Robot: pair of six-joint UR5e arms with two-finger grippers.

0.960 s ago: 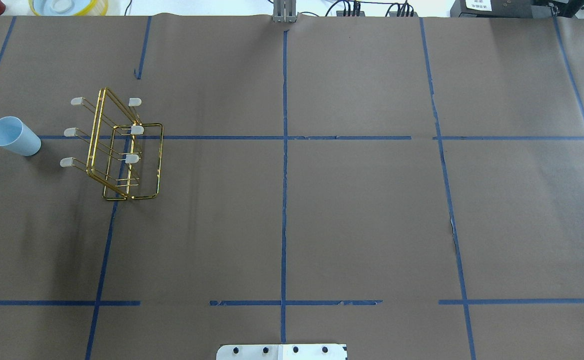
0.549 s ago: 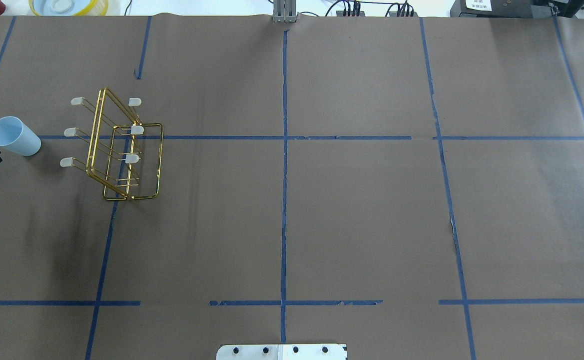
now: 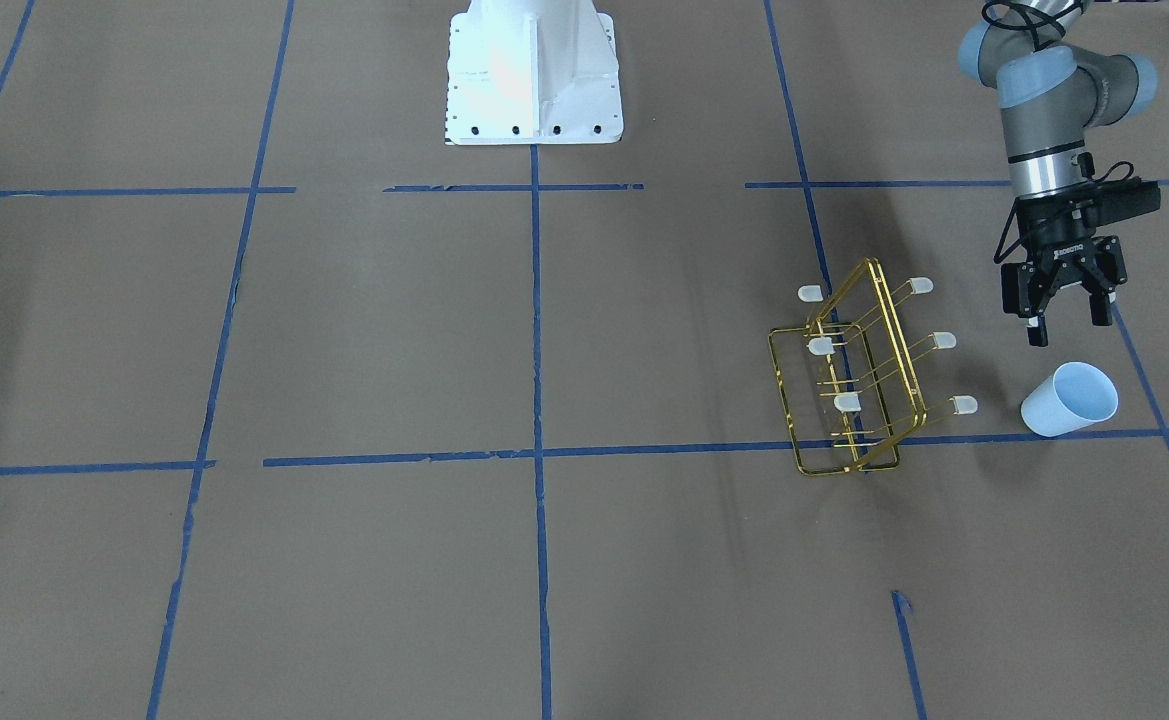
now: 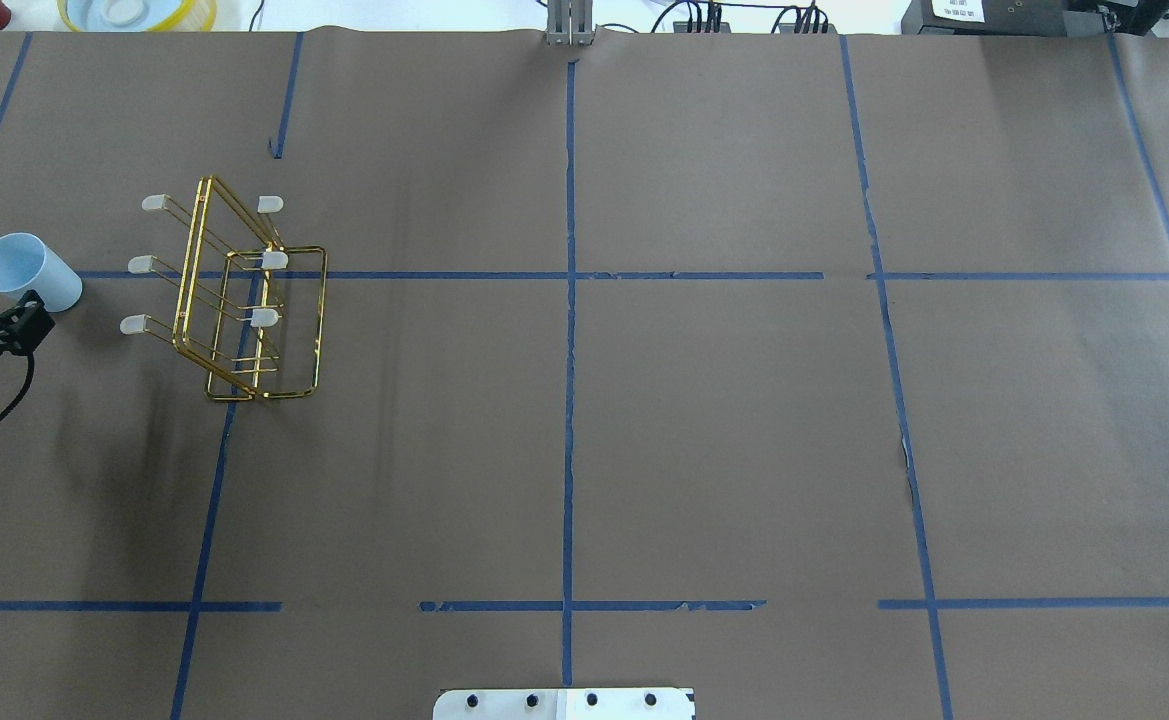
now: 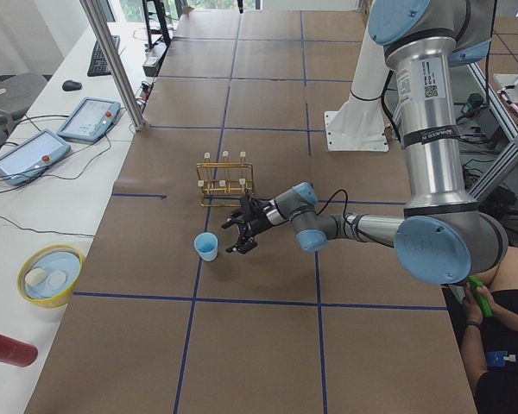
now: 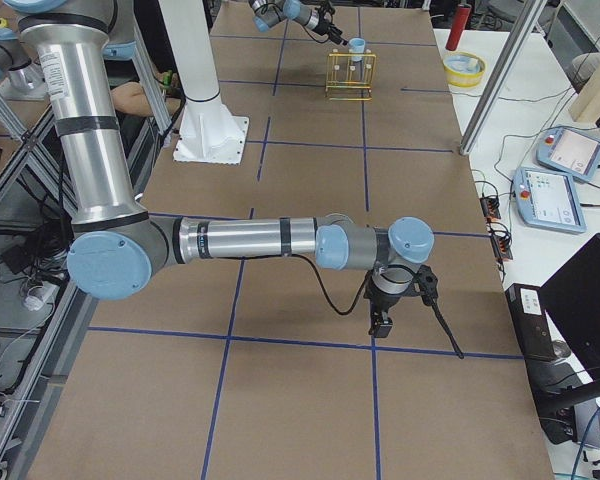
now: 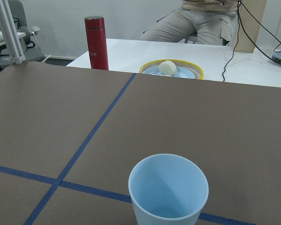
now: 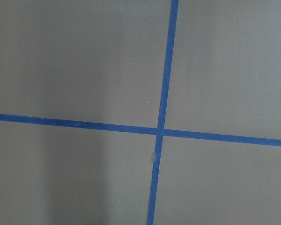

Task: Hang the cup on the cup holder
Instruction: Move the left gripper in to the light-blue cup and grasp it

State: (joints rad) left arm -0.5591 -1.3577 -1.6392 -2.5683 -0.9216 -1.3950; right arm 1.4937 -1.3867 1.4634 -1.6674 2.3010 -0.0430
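Note:
The pale blue cup [image 4: 29, 272] stands upright, mouth up, on the brown table at the far left, empty. It also shows in the front view [image 3: 1069, 398] and close up in the left wrist view [image 7: 168, 192]. The gold wire cup holder [image 4: 264, 317] stands to its right, prongs bare [image 3: 849, 400]. My left gripper [image 3: 1069, 325] is open and empty, hovering just on the robot's side of the cup, apart from it [image 4: 29, 312]. My right gripper [image 6: 380, 325] points down over bare table far off; it is open.
A red bottle [image 7: 95, 43] and a yellow-rimmed bowl [image 7: 171, 70] sit on the white bench beyond the table's far edge, where a person sits. The robot's white base [image 3: 534, 70] is at mid-table. Blue tape lines cross the brown cover.
My left gripper has come in from the overhead view's left edge and moved toward the cup. The cup and the cup holder have not moved.

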